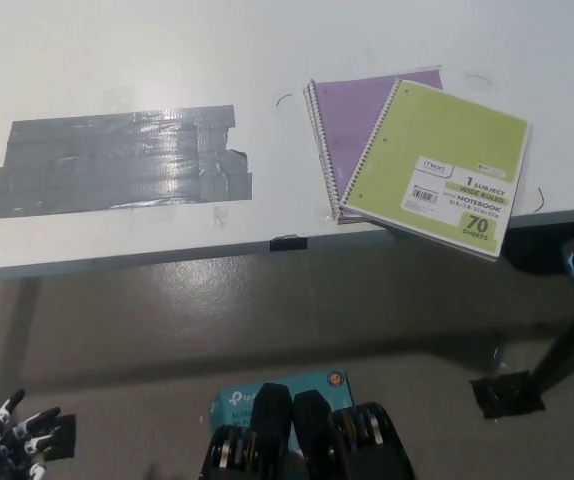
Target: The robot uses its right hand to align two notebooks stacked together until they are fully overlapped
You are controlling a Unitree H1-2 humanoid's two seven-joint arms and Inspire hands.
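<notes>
So two notebooks lay misaligned at the worktop (117,60) edge: green notebook (437,165) skewed atop purple notebook (352,125), overhanging. Grey tape patch (117,160) well apart. Left hand (7,430) low, released; right hand unseen.

You are looking at a brightly and evenly lit white tabletop (117,60), so washed out toward its far edge that its surface shows almost no texture, while the grey tape patch (117,160) near the left of the tabletop throws back pale glare streaks across its middle. Below the tabletop's near edge the floor (267,310) falls into dimmer, greyer light with a soft sheen, and the green notebook (437,170) overhanging that edge casts a dark shadow under its lower corner. The picture is slightly soft overall, so you can read the notebook's large label print but not the fine lines.
</notes>
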